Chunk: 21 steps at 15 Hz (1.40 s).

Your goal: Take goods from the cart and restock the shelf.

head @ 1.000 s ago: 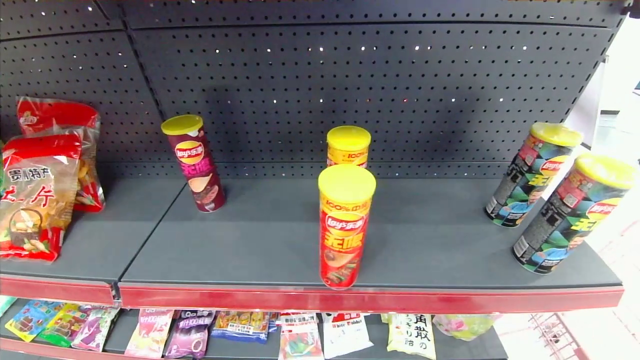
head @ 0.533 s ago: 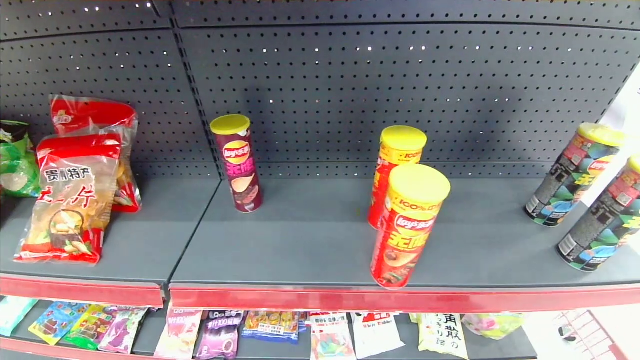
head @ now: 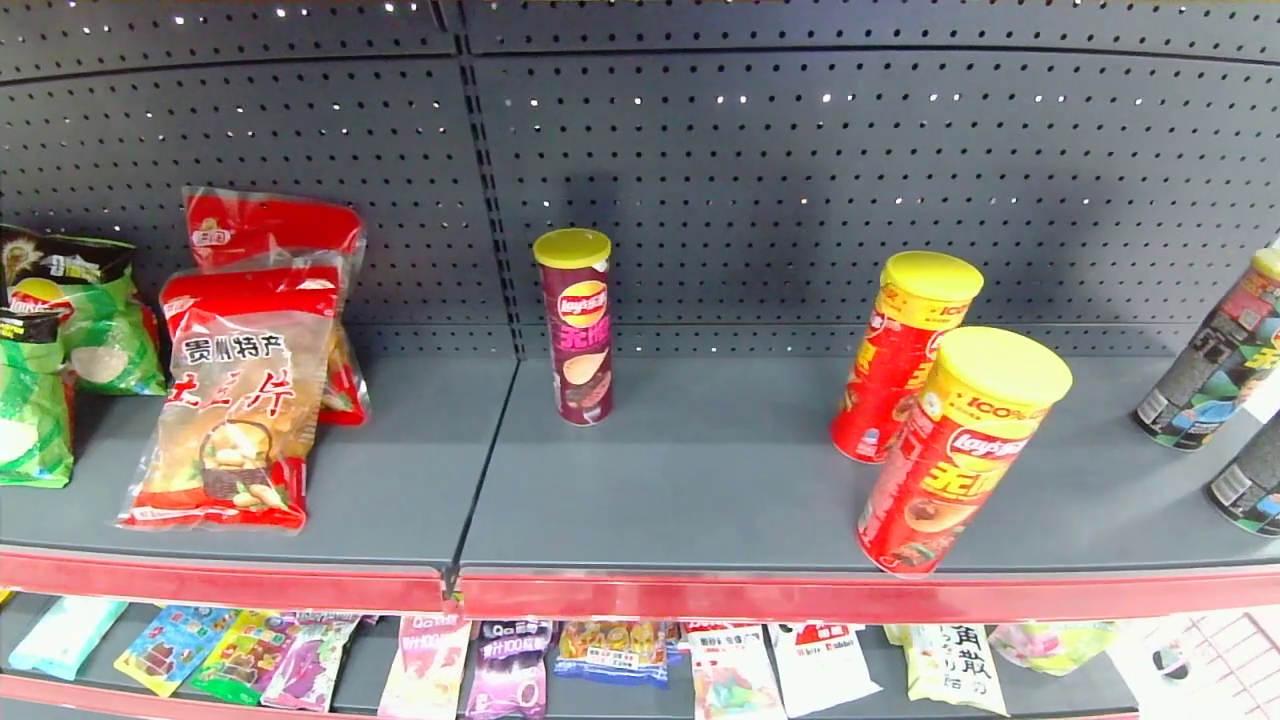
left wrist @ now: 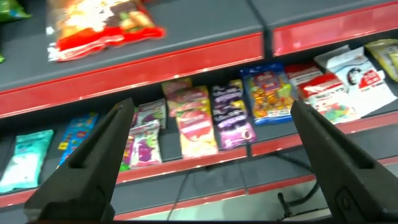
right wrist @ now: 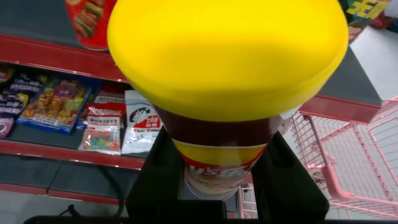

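My right gripper is shut on an upright chip can with a wide yellow lid, held in front of the shelf's red front edge. My left gripper hangs open and holds nothing, before the lower shelf's row of small snack packets. On the grey shelf stand a purple chip can near the back, two red chip cans to its right, one behind the other, and two dark patterned cans at the far right.
Red and clear snack bags and green chip bags lean at the shelf's left. Bare shelf lies between the purple can and the red cans. A pink wire cart stands low on the right.
The head camera has swung to the left, so the whole shelf picture has slid right and the green bags have come into view. The cans themselves have not moved.
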Motion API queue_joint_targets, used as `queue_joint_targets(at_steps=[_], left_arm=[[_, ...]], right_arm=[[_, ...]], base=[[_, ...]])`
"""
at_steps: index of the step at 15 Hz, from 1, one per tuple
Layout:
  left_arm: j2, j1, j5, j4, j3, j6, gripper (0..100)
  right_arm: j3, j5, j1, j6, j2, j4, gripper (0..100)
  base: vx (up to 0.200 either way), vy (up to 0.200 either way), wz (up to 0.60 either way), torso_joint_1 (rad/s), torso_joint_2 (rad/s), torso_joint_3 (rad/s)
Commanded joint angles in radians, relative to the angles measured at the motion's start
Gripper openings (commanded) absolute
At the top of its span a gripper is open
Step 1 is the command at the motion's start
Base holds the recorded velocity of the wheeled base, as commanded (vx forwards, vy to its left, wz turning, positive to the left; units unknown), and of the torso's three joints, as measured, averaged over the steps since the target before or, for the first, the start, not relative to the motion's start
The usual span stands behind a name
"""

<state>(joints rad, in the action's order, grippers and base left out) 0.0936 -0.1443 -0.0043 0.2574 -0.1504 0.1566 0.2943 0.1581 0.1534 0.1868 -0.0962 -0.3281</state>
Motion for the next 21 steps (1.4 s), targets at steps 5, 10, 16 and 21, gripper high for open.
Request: queue_joint_targets(at_steps=[5, 10, 16, 21], left_arm=[[0.0, 0.0, 0.0, 0.0, 0.0, 0.0, 100], [0.0, 0.0, 0.0, 0.0, -0.001, 0.0, 100], [0.0, 0.0, 0.0, -0.001, -0.001, 0.044, 100], [0.394, -0.005, -0.143, -0.231, -0.184, -0.032, 100]], right_arm=[[0.0, 0.0, 0.0, 0.002, -0.002, -0.002, 0], [-0.001, 0.0, 0.0, 0.002, -0.002, -0.002, 0], [-0.007, 0.0, 0.0, 0.003, -0.002, 0.0, 0], [-0.001, -0.014, 0.005, 0.022, -0.002, 0.004, 0]], base=[[0.0, 0.2, 0.0, 0.002, 0.0, 0.001], [0.0, 0.16, 0.0, 0.0, 0.0, 0.003], [0.0, 0.0, 0.0, 0.0, 0.0, 0.0], [0.0, 0.0, 0.0, 0.0, 0.0, 0.0]])
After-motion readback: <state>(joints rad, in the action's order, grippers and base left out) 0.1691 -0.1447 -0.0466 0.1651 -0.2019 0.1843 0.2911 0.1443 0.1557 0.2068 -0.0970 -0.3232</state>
